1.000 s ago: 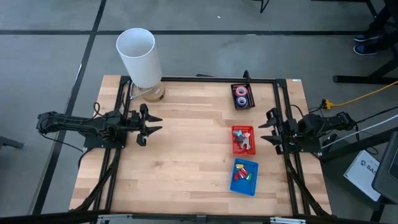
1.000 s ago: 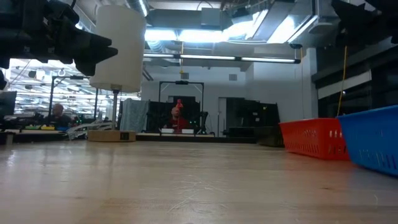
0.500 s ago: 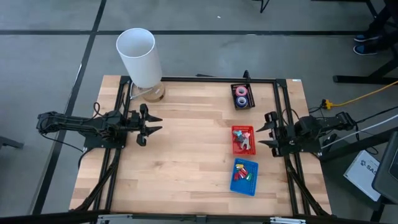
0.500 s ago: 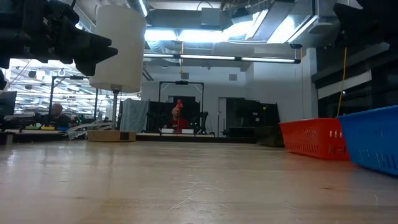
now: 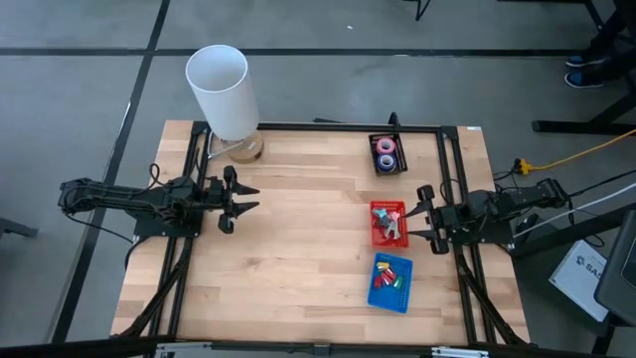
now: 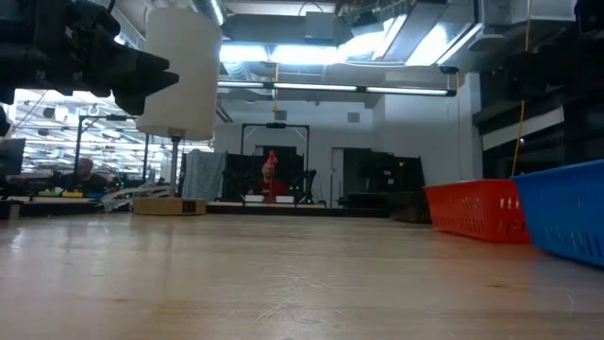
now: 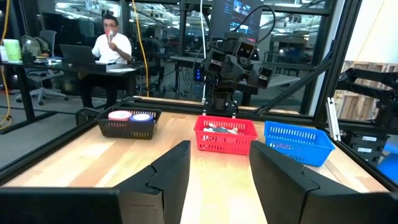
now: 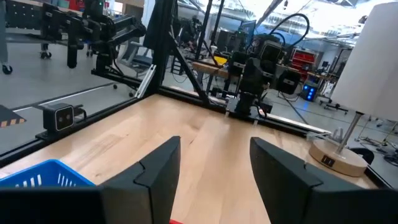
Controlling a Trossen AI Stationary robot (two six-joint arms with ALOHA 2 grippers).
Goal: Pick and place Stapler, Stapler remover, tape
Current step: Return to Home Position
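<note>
Right end effector [image 5: 420, 213] has edged toward red basket [image 5: 375, 225].

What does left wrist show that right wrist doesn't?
Left wrist only: black basket with tape, whole red basket, right arm, a seated person. Right wrist only: white cylinder above a wooden base, left arm. Both: blue basket, table; left hand and right hand each open in its own view.

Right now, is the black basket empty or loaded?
Loaded: a pink tape roll and a blue tape roll lie side by side inside the black basket, as the high and left wrist views show.
</note>
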